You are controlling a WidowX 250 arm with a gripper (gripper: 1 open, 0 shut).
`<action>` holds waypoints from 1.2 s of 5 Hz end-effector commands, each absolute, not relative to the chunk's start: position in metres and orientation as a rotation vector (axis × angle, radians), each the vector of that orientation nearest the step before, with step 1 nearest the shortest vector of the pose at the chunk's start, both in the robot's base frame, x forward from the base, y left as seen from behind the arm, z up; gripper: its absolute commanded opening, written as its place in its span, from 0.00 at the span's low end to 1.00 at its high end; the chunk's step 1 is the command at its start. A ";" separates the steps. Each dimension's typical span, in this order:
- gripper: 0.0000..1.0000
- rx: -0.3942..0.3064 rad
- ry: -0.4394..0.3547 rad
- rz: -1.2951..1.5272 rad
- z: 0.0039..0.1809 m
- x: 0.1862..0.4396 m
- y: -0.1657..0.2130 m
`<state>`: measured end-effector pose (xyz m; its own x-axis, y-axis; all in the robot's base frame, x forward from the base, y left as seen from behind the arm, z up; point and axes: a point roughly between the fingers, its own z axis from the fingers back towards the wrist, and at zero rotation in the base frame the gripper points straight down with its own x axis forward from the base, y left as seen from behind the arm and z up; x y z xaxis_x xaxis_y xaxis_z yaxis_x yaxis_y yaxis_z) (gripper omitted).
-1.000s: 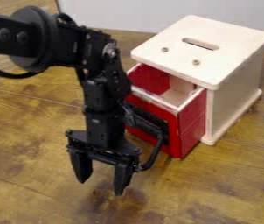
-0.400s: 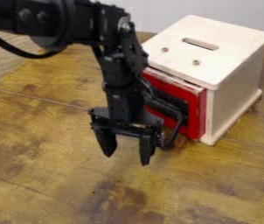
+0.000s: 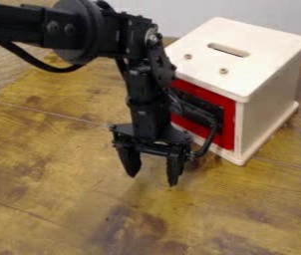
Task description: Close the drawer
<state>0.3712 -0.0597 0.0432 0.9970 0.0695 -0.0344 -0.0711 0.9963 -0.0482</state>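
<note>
The small drawer with a red front panel and a large black rectangular loop handle point(image 3: 224, 112) is sitting inside the white box-shaped cabinet with a slotted top point(image 3: 260, 80), its front lying about level with the cabinet's open face. Its pale interior is staying out of sight, so whatever it may be holding cannot be told. Red is showing above the dark handle and again below it, near the cabinet's lower edge, while the white side wall is running down beside it to the table.

The cabinet is standing upright on the brown wood-grained table point(image 3: 60, 179), towards the back right. Its top panel is bearing a dark elongated slot and two small brass-coloured round fittings point(image 3: 224, 71), and the slot is showing nothing of the inside.

The black robot arm point(image 3: 94, 35) is reaching in from the upper left and bending downward in front of the drawer, covering the left part of the red panel. The black two-fingered pincer point(image 3: 152, 177) is pointing down just in front of the drawer, its fingers standing apart, open, with nothing showing between them. Whether the arm is touching the handle cannot be told.
</note>
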 end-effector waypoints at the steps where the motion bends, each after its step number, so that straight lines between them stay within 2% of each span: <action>1: 1.00 -0.074 -0.072 0.116 0.072 0.389 -0.052; 4: 1.00 -0.078 -0.081 0.152 0.074 0.382 -0.047; 6: 1.00 -0.076 -0.088 0.166 0.082 0.379 -0.044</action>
